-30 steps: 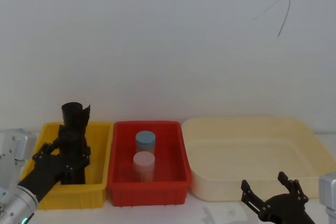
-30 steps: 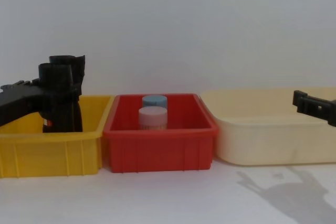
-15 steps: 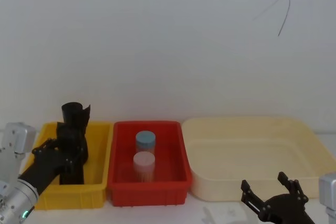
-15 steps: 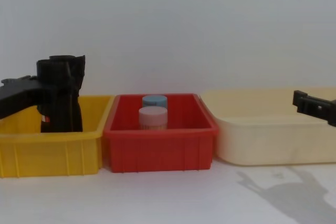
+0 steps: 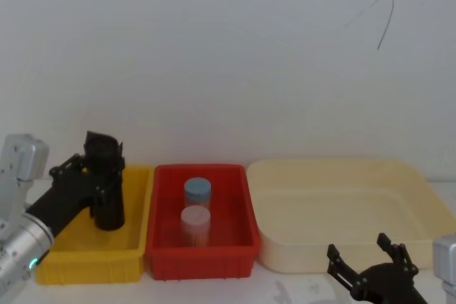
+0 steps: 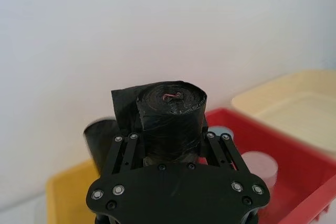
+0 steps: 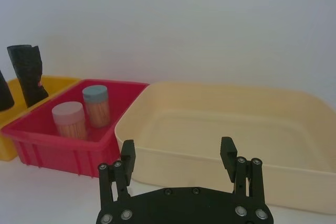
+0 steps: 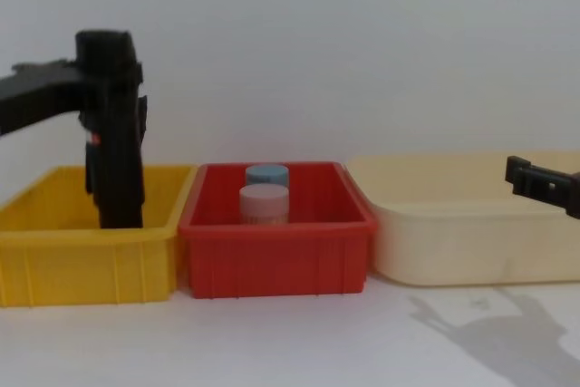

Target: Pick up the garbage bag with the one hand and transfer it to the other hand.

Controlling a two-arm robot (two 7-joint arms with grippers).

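Nearest us, right of the red rectangular plastic bin (image 5: pixel 221 261), the black long-fingered right end effector (image 5: pixel 362 245) waited low over the white desk (image 8: pixel 290 342), fingers spread. Left of that bin, the left end effector (image 6: pixel 173 142) pinched the thick black plastic garbage bag roll (image 8: pixel 113 151) upright over the yellow plastic bin (image 8: pixel 86 265). We judged it best to clear the yellow wall, carry the roll upright across the red bin, and leave its top free.

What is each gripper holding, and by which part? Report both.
The left gripper is shut on the bag, gripping its upper part, just below the top end. The right gripper is open and holds nothing.
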